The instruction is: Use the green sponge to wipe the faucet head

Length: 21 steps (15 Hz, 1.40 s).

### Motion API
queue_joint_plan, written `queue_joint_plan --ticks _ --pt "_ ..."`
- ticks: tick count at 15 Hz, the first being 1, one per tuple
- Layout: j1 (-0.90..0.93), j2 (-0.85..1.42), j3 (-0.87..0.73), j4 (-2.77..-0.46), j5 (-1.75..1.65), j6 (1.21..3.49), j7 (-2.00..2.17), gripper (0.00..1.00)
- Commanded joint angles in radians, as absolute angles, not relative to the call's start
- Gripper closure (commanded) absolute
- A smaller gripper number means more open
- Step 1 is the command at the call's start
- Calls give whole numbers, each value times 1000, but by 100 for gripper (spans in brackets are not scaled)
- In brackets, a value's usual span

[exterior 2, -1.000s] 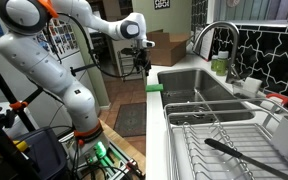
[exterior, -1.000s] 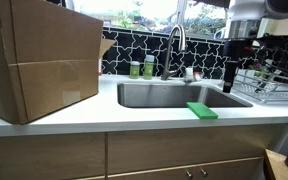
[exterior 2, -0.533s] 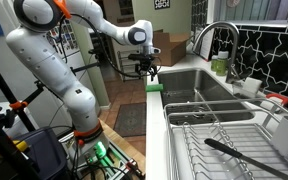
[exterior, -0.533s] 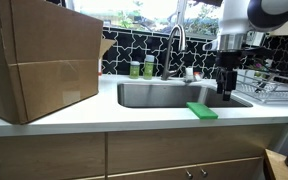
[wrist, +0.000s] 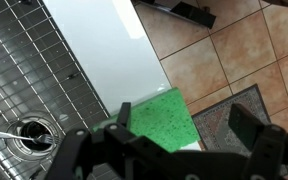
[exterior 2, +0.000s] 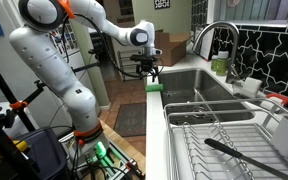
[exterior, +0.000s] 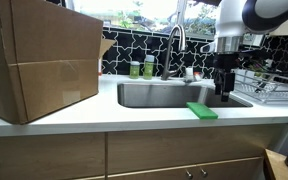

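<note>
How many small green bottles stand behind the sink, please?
2: one green bottle and a second beside it, behind the sink, next to the faucet; others may be hidden.

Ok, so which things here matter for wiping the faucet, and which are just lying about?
For the job:
flat bright green sponge
brushed-steel gooseneck faucet head
gripper, open above the sponge

Just lying about:
big brown cardboard box
two green-labelled bottles
wire dish rack
</note>
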<state>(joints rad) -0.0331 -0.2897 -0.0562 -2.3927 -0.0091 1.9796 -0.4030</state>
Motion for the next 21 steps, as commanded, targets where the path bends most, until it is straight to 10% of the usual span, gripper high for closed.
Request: queue_joint_plan --ticks 1,21 --pt "-9 -263 -83 -2401 -15 2062 -510 0" --pt "-12 -112 -85 -2409 52 2269 -867 0"
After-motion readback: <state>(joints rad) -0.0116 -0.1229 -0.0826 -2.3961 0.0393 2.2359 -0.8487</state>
